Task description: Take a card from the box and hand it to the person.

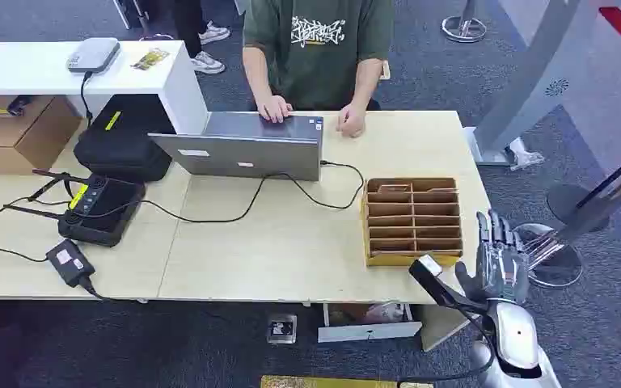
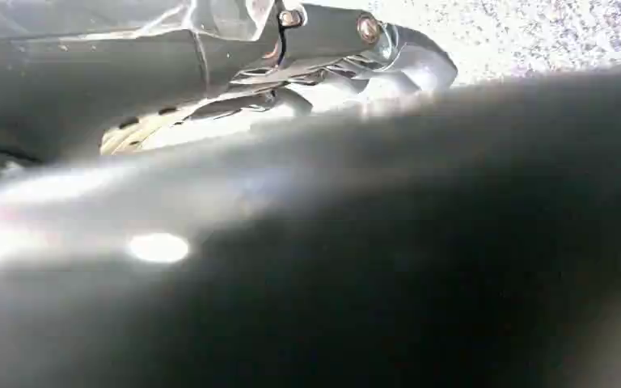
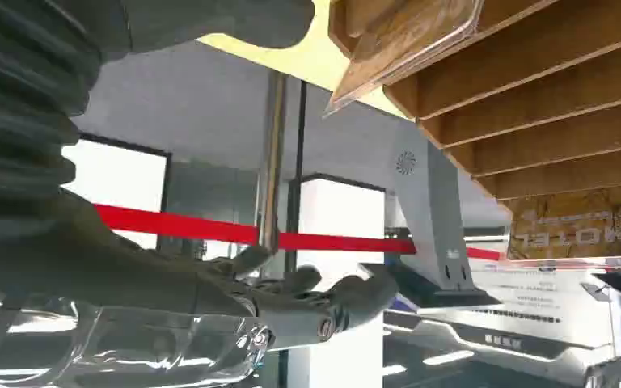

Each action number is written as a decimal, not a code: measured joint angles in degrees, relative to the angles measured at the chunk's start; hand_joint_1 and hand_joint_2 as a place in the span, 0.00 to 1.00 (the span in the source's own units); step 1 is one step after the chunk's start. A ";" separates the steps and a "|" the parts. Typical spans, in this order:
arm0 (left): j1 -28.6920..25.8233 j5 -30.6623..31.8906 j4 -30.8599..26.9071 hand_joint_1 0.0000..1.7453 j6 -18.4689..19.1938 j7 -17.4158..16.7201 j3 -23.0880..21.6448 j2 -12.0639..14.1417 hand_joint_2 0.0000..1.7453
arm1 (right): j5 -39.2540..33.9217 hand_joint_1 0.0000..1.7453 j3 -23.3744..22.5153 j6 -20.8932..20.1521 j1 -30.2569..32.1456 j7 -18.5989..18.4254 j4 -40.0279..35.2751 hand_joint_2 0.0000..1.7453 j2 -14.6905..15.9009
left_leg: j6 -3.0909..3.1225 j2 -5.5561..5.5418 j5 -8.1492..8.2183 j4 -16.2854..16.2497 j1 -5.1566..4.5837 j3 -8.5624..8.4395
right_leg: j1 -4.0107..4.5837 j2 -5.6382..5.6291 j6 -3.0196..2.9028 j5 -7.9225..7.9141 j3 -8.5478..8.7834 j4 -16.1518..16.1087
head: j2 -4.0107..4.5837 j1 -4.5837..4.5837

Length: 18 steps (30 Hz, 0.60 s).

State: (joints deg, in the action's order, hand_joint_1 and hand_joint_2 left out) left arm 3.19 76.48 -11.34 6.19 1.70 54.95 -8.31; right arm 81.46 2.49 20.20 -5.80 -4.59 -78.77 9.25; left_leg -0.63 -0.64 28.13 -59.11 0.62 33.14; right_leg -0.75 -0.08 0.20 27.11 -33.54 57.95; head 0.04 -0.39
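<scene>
The right robot hand stands off the right near corner of the bench, over the carpet, fingers upright and spread, holding nothing. In the right wrist view its fingers reach out bare, with open air in front of them. It sits just right of the box and apart from it.

The box is a brown slotted organiser standing near the right near edge of the bench, its near wall close to the bench lip. A card lies in the far-left slot; the right wrist view shows a clear-sleeved card leaning out of a compartment and another printed one in a slot farther from the camera.

The state of the left robot hand cannot be told: the left wrist view is blurred and dark.

A person stands at the far edge, both hands resting at a laptop. A black cable runs from the laptop across the middle of the bench, stopping short of the box. Between the cable and the near edge the bench surface is bare. On the left sit a black controller, a black case and a power brick near the near edge.
</scene>
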 joint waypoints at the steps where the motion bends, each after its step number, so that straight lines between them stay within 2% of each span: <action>1: 0.00 0.07 0.00 0.00 0.00 -0.02 0.00 0.00 0.00 | -0.13 0.12 0.00 -0.09 0.00 0.04 0.00 1.00 0.00 | 0.00 0.00 0.00 0.00 0.00 0.00 | 0.00 0.00 0.00 0.00 0.00 0.00 | 0.00 0.00; 2: -0.01 0.11 0.00 0.00 0.00 -0.02 -0.02 0.02 0.00 | -0.13 0.06 0.00 -0.24 0.00 0.13 0.00 1.00 0.00 | 0.00 0.00 0.00 0.00 0.00 0.00 | 0.00 0.00 0.00 0.00 0.00 0.00 | 0.00 0.00; 5: -0.01 0.11 0.00 0.00 0.00 -0.09 -0.02 0.07 0.00 | -0.15 0.07 0.09 -0.63 -0.04 0.44 0.09 1.00 -0.02 | 0.00 0.00 0.00 0.00 0.00 0.01 | 0.00 0.00 0.00 0.00 0.00 0.00 | 0.00 0.00; 7: 0.00 0.09 0.00 0.00 0.00 -0.22 0.00 0.07 0.00 | -0.72 0.10 0.22 -0.90 -0.13 0.59 0.35 1.00 -0.04 | 0.00 0.00 0.00 0.00 0.00 0.01 | 0.00 0.00 0.00 0.00 0.00 0.00 | 0.00 0.00; 9: 0.00 0.09 0.00 0.00 0.00 -0.31 0.00 0.11 0.00 | -0.92 0.18 0.48 -1.01 -0.21 0.66 0.59 1.00 -0.09 | 0.00 0.00 0.00 0.00 0.00 0.02 | 0.00 0.00 0.00 0.00 0.00 0.00 | 0.00 0.00; 12: 0.00 0.11 0.00 0.00 0.00 -0.28 0.00 0.26 0.00 | -1.09 0.18 0.63 -1.11 -0.53 0.68 1.12 1.00 -0.20 | 0.00 -0.01 0.00 0.00 0.00 0.02 | 0.00 0.02 0.00 0.00 0.00 0.00 | 0.00 0.00; 18: -0.02 0.15 0.00 0.00 0.00 0.07 -0.02 0.39 0.00 | -1.88 0.27 0.66 -1.05 -0.80 1.16 2.18 1.00 -0.26 | 0.00 -0.01 0.00 0.00 0.00 0.02 | 0.00 0.03 0.00 0.00 0.00 0.00 | 0.00 0.00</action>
State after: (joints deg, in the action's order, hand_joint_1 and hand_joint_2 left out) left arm 3.17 76.63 -11.34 6.19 1.77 54.93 -7.91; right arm 79.58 3.15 19.15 -6.59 -3.43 -76.59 8.98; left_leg -0.63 -0.65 28.13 -59.11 0.62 33.16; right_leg -0.75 -0.05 0.20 27.11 -33.53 57.95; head 0.04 -0.39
